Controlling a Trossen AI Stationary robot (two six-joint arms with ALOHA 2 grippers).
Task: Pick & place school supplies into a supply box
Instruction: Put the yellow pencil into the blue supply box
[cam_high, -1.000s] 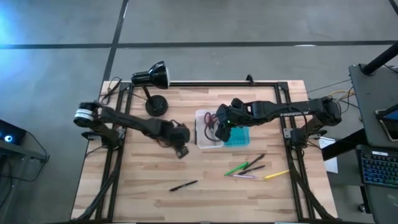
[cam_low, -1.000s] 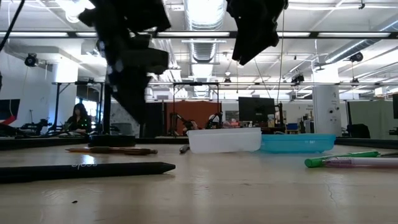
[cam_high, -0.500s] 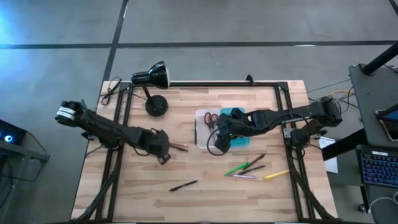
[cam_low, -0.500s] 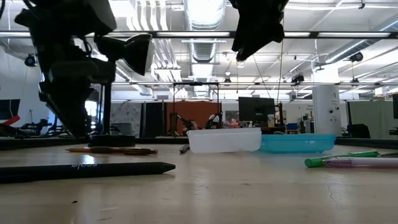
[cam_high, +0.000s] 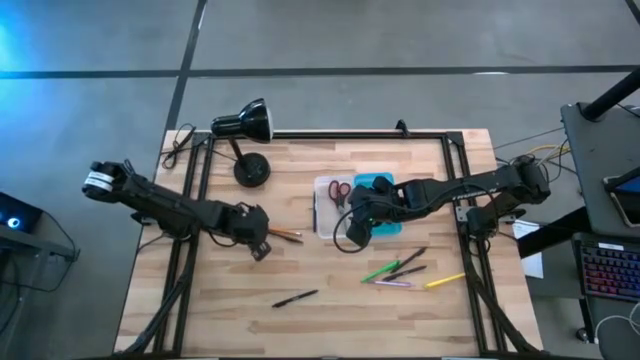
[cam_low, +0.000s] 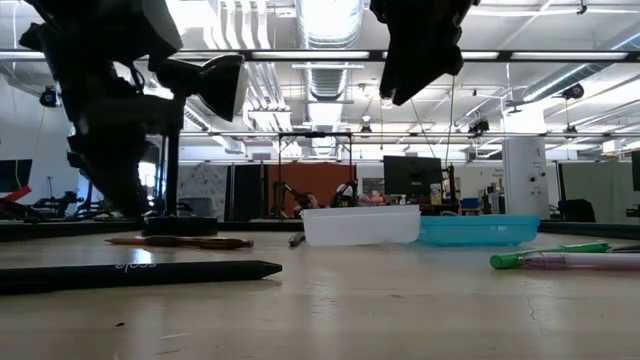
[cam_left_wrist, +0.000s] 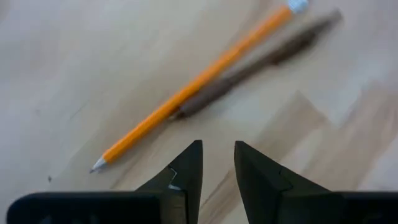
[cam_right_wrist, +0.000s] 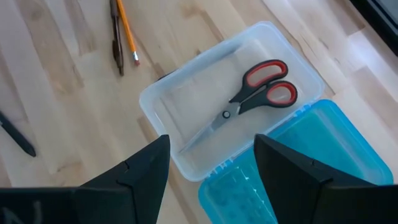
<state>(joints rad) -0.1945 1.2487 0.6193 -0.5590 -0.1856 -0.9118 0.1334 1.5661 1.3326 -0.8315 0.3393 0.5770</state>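
**Scissors in the clear half of the case; both grippers empty above the table**

The supply box (cam_high: 357, 207) is seen lying open near the middle of the wooden table (cam_high: 220, 300), its clear whitish half toward the left arm's side and its teal-blue half toward the right arm's side. The red-handled scissors (cam_right_wrist: 258, 93) are shown lying flat inside the clear half, blades closed; nothing else can be made out in either half.

The left gripper (cam_left_wrist: 217, 163) is held low over the table just beside an orange pencil (cam_left_wrist: 193, 90) and a brown pencil (cam_left_wrist: 258, 62), which lie touching, side by side, between the gripper and the box. Its fingers are parted by a narrow gap — nothing is held between them.

The right gripper (cam_right_wrist: 211, 171) is held above the near edge of the box, raised clear of it, as the low view confirms. Its fingers are spread wide and nothing is gripped.

On the right arm's side of the table, nearer the front edge, a green marker (cam_high: 380, 270), two black pens (cam_high: 410, 260), a pink pen (cam_high: 392, 283) and a yellow marker (cam_high: 444, 281) are seen lying close together. A third black pen (cam_high: 295, 298) lies alone, well apart from them — nearer the front of the table. A black desk lamp (cam_high: 243, 125) is stood at the far corner on the left arm's side.
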